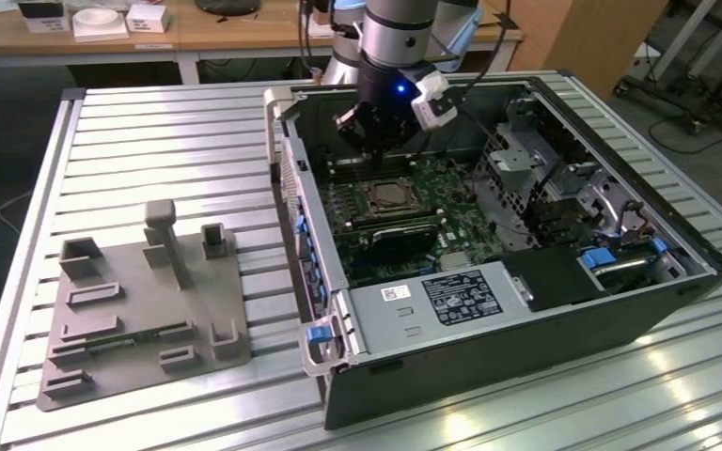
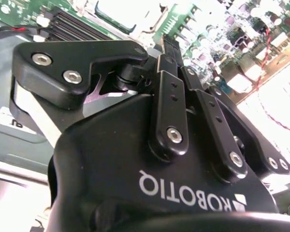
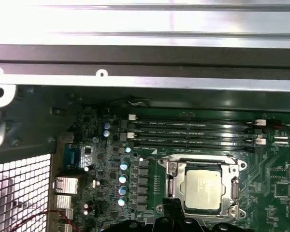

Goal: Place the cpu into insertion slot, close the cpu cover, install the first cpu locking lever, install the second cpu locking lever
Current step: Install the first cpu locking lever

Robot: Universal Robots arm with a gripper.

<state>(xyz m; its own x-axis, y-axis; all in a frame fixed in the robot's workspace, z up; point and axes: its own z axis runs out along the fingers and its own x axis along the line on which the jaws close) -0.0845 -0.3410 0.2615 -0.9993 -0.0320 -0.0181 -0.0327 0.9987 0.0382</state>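
The cpu (image 3: 203,188), a silvery square chip, lies in the insertion slot (image 1: 367,200) on the green motherboard. The cpu cover (image 3: 173,170) lies flat as a metal frame around the chip, which shows through its window. In the second wrist view the cpu (image 2: 123,12) is bright just beyond the fingertips. My gripper (image 1: 380,141) hangs over the board at the far side of the slot, a little above it. Its black fingers (image 2: 170,63) stand together, shut with nothing between them. The gripper's tip (image 3: 173,209) shows dark beside the slot's edge.
The open computer case (image 1: 511,338) lies on a slatted metal table (image 1: 161,132). Long black memory slots (image 3: 193,130) run beside the socket. A white-labelled grey box (image 1: 455,296) and drive cages (image 1: 549,178) fill the rest of the case. A grey fixture (image 1: 142,310) stands at the exterior view's left.
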